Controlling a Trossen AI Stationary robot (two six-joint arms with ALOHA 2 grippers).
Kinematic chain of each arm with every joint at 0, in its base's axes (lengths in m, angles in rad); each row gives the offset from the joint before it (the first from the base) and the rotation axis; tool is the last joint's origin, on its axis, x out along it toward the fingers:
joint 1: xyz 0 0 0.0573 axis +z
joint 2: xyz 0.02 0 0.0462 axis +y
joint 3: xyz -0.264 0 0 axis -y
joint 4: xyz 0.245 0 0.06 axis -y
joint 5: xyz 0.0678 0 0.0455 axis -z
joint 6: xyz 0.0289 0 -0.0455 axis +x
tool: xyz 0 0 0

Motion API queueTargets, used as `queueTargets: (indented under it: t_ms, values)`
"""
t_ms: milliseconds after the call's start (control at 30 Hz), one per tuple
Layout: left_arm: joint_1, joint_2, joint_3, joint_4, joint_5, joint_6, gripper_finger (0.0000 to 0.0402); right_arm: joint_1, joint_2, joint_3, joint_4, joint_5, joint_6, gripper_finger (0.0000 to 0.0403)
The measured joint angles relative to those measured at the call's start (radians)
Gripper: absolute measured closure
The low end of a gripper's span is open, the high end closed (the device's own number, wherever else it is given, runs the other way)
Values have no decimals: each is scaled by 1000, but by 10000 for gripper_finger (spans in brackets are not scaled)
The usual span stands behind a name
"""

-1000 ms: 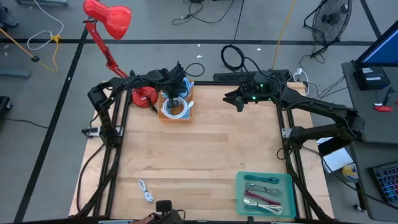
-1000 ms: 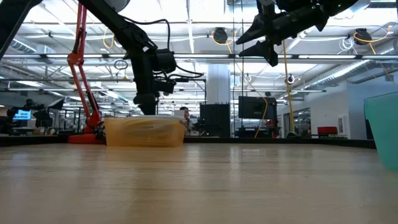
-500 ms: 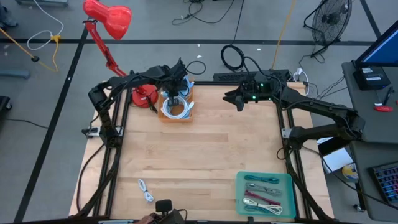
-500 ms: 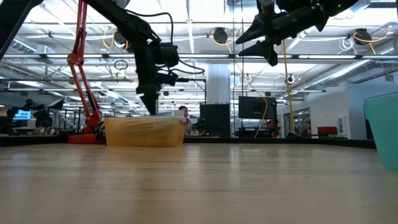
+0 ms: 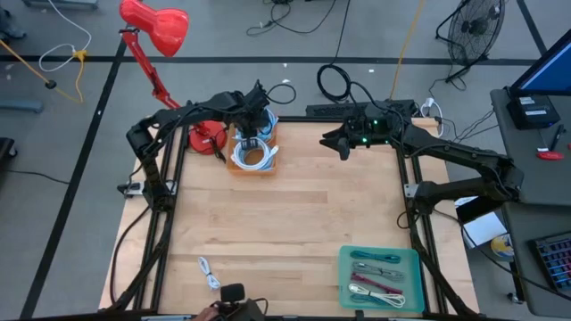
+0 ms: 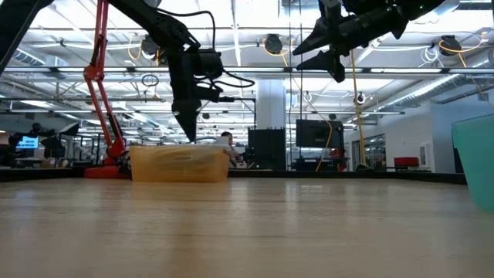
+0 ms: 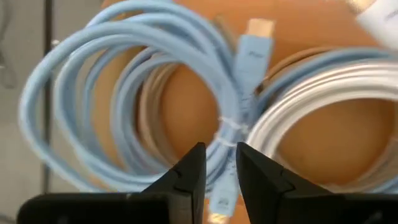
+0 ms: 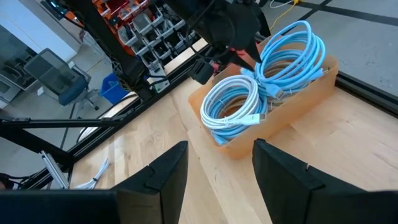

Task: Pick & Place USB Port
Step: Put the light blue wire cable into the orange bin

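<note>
Coiled light-blue USB cable (image 7: 124, 93) lying in the shallow tan rectangular box (image 5: 252, 158) at the table's far-left edge, beside a coiled white cable (image 7: 323, 99). Left gripper (image 7: 219, 163) poised just above the blue coil, fingers (image 7: 189, 171) parted by a narrow gap, gripping nothing. Right gripper (image 8: 219, 163) held high near the far edge, fingers spread, empty. Teal plastic tray (image 5: 380, 277) near front-right.

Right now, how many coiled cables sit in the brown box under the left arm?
2 visible: a blue coil at the end nearer the left gripper, a paler coil at the other end. More may lie hidden beneath.
</note>
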Motion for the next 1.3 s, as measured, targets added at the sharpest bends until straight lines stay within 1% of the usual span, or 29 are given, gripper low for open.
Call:
queueTargets:
  t_ms: [100, 167, 233, 300, 433, 500, 567, 633, 733, 800, 867, 967, 1033, 1167, 1300]
  values:
    - [3, -15, -1, 21, -62, 25, 319, 0, 0, 0, 0, 0, 0, 234]
    - [12, -33, -1, 100, -108, 52, 328, 0, 0, 0, 1, 0, 0, 234]
    - [33, -43, -1, 179, -110, 54, 337, 0, 0, 0, 5, 1, 0, 234]
    - [63, -43, 0, 229, -75, 37, 345, 0, 0, 0, 8, 1, 3, 234]
    - [142, -2, 1, 227, 28, -53, 347, 0, 0, 0, 8, 4, 7, 234]
    - [178, 18, -2, 211, 64, -98, 336, 2, 0, 0, 8, 5, 7, 234]
    - [199, 16, -2, 237, 88, -106, 321, 2, 0, 0, 8, 8, 11, 234]
    - [204, 14, 28, 246, 96, -100, 303, 3, 0, 0, 8, 26, 19, 234]
    - [199, 15, 102, 234, 111, -30, 275, 3, 0, 0, 7, 34, 19, 234]
    - [194, 12, 139, 271, 126, 16, 258, 3, 0, 0, 7, 43, 24, 234]
    - [194, 11, 148, 313, 127, 23, 242, 3, 0, 0, 7, 58, 26, 234]
    - [202, 15, 147, 322, 127, 34, 222, 3, 0, 0, 7, 58, 25, 234]
    - [207, 29, 148, 314, 132, 21, 211, 3, 0, 0, 7, 62, 24, 234]
    - [217, 69, 144, 226, 155, 19, 195, 3, 0, 0, 6, 66, 18, 234]
    - [212, 78, 145, 204, 218, 18, 188, 3, 0, 0, 0, 85, 15, 234]
